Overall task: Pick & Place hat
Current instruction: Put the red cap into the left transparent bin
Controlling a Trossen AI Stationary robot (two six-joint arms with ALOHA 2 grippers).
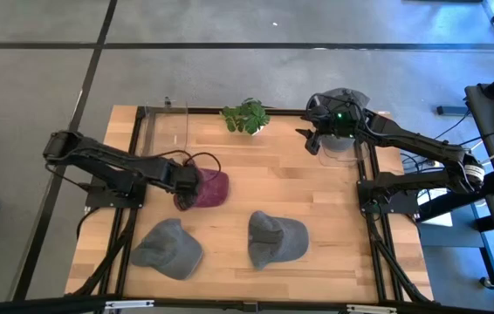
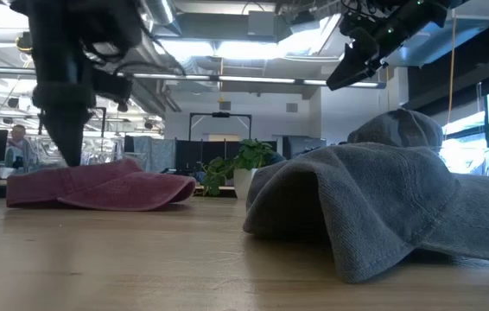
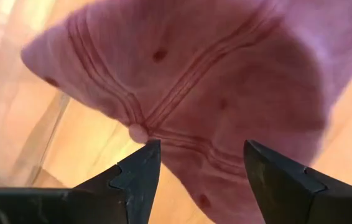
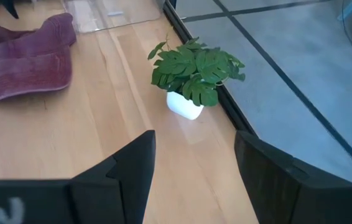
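Now left gripper (image 3: 198, 165) gapes empty above maroon hat (image 3: 226, 81); right gripper (image 4: 191, 168) open.

Maroon hat (image 3: 213, 81) cut off by left wrist view's edges; near grey hat (image 2: 383, 207) cropped right.

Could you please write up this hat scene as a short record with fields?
table: wooden top
maroon hat: lying left of centre on the table
grey hats: one near the front left, one near the front centre, one on a stand at the back right
plant: in a white pot at the back edge
left tool: open, at the maroon hat's left side, holding nothing
right tool: open, in the air at the back right, holding nothing
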